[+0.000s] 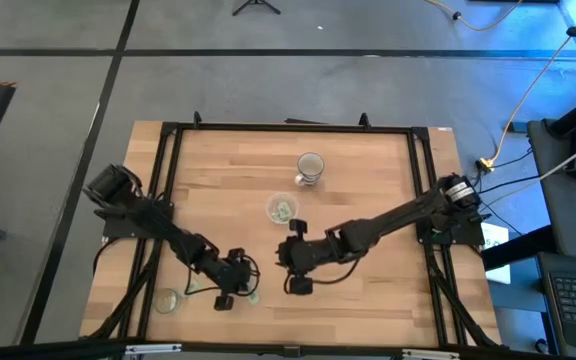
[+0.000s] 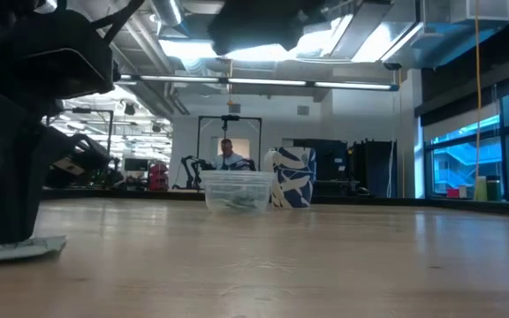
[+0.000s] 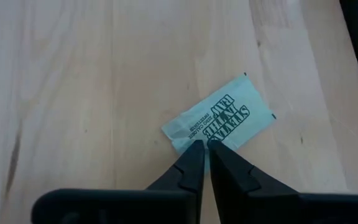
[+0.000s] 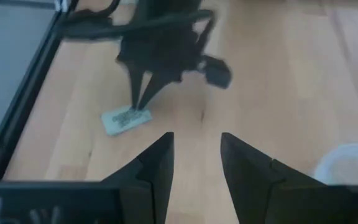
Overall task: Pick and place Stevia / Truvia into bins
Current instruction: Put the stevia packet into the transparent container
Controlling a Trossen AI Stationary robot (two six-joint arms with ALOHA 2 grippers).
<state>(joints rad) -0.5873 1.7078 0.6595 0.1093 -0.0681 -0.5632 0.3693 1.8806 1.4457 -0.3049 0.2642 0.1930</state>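
One pale green and white Stevia sachet (image 3: 222, 120) lies flat on the wooden table near its near edge, also seen as the sachet (image 4: 126, 119) and the sachet (image 2: 20, 249). My left gripper (image 3: 205, 148) stands over it, pointing down, shut at the sachet's long edge. The bin, a small clear cup (image 1: 282, 208) with a whitish rim, sits mid-table with a few sachets inside (image 2: 235, 201). My right gripper (image 4: 197, 152) is open and hovers above bare table between the cup and the left gripper (image 1: 236, 284). My left gripper pinches the sachet between its two fingertips at the middle of one long edge (image 3: 199, 140). The fingers (image 4: 140, 102) come from above, pointing down. The sachet still lies flat on the table, most of it spread out beyond the fingertips.
A darker cup with a blue and white pattern (image 2: 292, 188) stands beyond the bin toward the far edge (image 1: 310, 165). A small flat clear round piece (image 1: 167, 300) lies near the table's near left corner. A black frame (image 1: 168, 130) runs round the tabletop. A person stands far behind.
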